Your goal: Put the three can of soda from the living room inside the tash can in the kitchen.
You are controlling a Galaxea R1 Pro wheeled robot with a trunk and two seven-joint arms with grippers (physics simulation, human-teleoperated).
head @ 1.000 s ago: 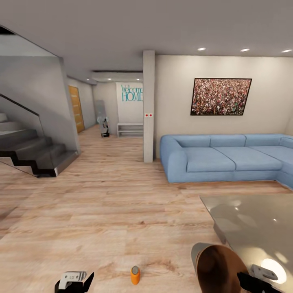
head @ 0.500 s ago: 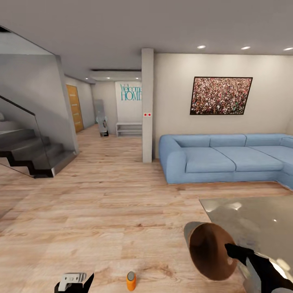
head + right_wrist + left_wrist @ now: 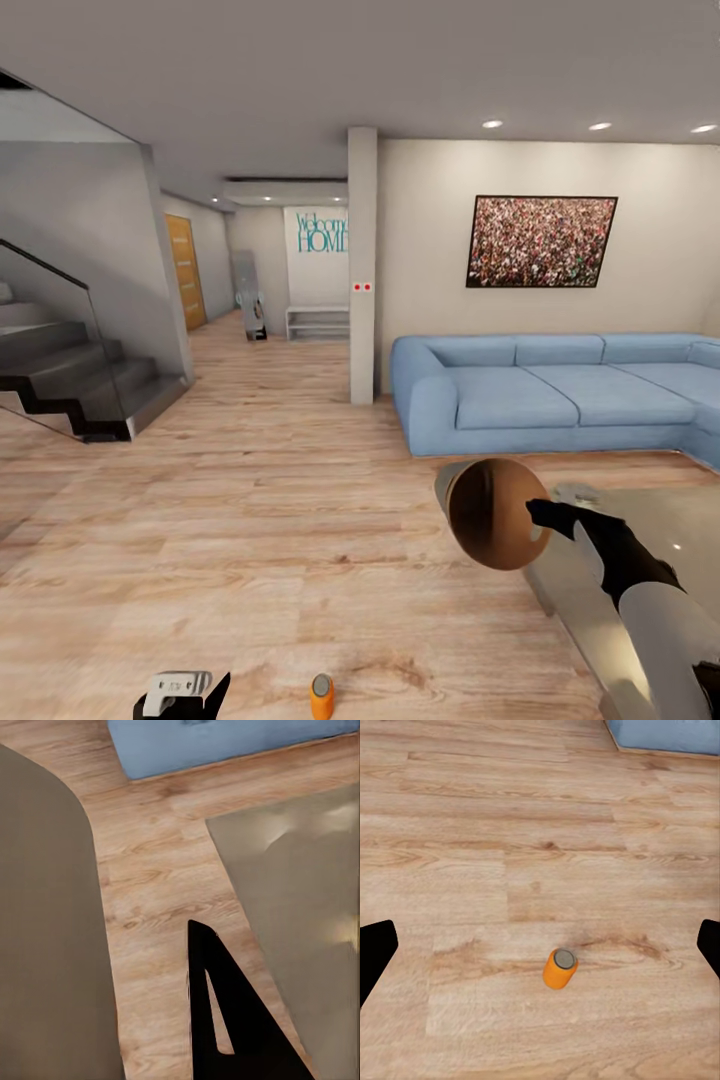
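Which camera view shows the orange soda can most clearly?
The left wrist view: the orange can stands upright on the wood floor, whole, with its silvery top visible. The head view shows it small, cut by the bottom edge.

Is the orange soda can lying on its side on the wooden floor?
No, the orange soda can stands upright on the wooden floor, with its silvery top facing up in the left wrist view.

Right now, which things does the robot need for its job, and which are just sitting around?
For the job:
orange soda can on the floor
trash can, held up by the right gripper

Just there:
blue sofa
stairs
wall picture
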